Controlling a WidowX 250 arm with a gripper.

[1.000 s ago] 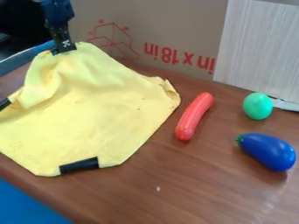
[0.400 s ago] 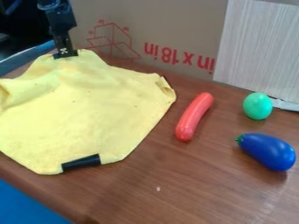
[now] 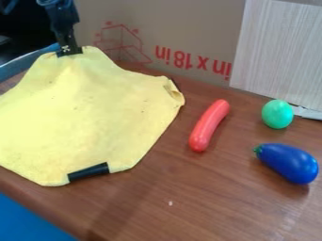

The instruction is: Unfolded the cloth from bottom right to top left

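From where I stand, the yellow cloth (image 3: 82,122) lies at the left of the worktop (image 3: 220,202), mostly opened out. The jaws have its top edge pinched beneath the black arm (image 3: 61,21), and it slopes up to them. Most of the unfolding looks done; lowering that edge, letting go and perhaps smoothing the curled right corner (image 3: 173,90) seem left.

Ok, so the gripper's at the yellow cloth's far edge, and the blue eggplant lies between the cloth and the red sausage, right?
Not quite: in the camera view, the red sausage lies between the yellow cloth and the blue eggplant. The gripper is at the cloth's far edge, as you say.
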